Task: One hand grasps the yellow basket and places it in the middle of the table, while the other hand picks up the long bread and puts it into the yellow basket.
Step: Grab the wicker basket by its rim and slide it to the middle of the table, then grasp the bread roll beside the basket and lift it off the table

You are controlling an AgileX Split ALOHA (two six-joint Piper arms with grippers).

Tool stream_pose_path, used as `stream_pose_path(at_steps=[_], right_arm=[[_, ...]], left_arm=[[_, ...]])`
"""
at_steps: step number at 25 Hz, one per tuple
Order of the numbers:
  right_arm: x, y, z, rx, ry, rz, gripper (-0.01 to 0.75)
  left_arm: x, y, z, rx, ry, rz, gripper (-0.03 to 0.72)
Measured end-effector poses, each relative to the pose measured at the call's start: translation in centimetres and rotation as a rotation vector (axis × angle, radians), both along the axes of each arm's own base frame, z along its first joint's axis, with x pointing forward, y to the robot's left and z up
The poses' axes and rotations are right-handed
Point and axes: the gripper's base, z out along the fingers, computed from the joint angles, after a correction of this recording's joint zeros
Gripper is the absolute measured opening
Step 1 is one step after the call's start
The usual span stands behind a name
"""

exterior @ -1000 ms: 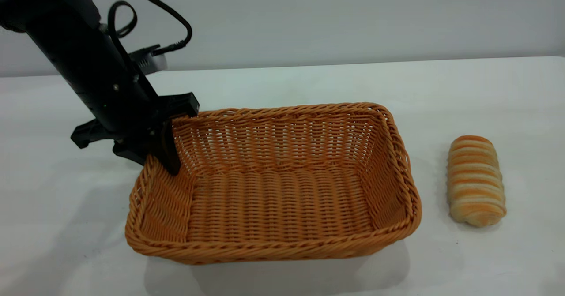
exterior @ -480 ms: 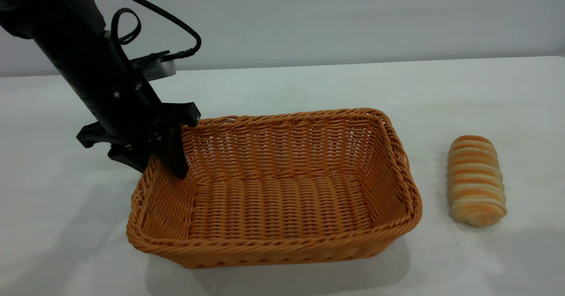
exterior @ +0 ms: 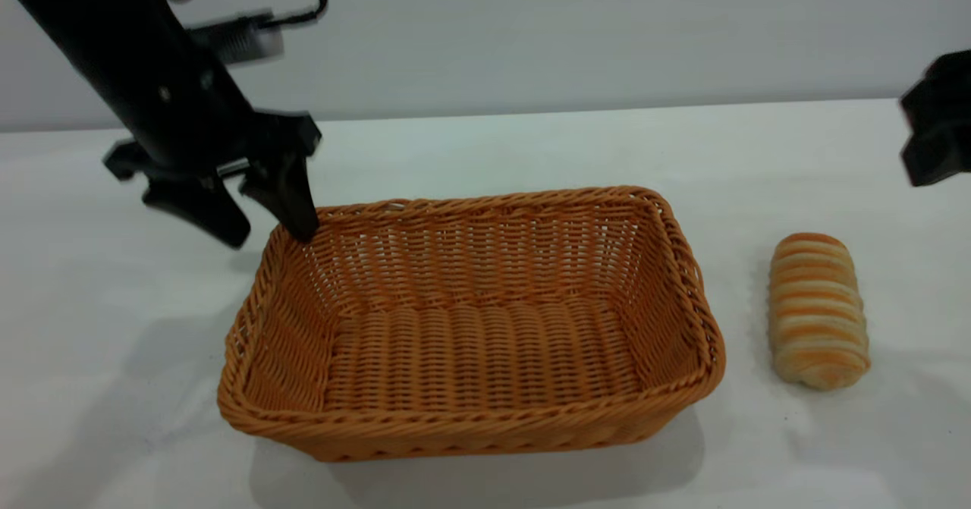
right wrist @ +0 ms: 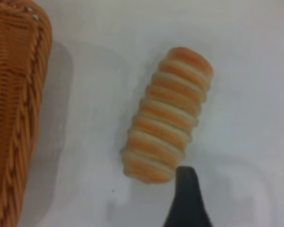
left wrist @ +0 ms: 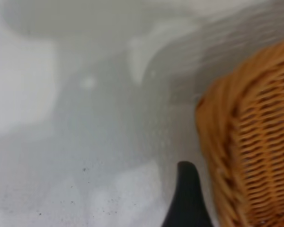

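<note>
The yellow basket (exterior: 470, 319) stands flat on the white table (exterior: 531, 145), a little left of the middle, with nothing in it. My left gripper (exterior: 265, 224) hovers open just above the basket's far left corner. One finger (exterior: 292, 202) hangs over the rim and the other (exterior: 201, 213) is outside it, with nothing between them. The left wrist view shows that corner of the basket (left wrist: 255, 142) beside one dark fingertip (left wrist: 187, 198). The long bread (exterior: 818, 310) lies on the table right of the basket. My right gripper (exterior: 937, 130) is high at the right edge, above and behind the long bread (right wrist: 168, 116).
In the right wrist view the basket's near end wall (right wrist: 14, 94) sits a short gap from the bread. A pale wall stands behind the table's far edge. White tabletop runs all around the basket and bread.
My left gripper has let go of the basket's far left rim, opened, and risen up and to the left. The basket has settled flat. My right gripper has come into view at the right edge.
</note>
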Motion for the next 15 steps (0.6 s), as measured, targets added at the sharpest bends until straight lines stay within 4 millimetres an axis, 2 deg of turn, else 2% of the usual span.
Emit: stream_pose_path(at_steps=[7,15], right_arm=[[3.5,0.9,-1.6,0.019,0.116,-0.129,0.603],[6.7,1.9,-3.9,0.018,0.199,-0.183,0.592]], left_arm=[[-0.5,0.1,4.8,-0.028,-0.121,-0.001,0.573],[-1.2,0.1,8.0,-0.062,-0.196,0.008,0.571]])
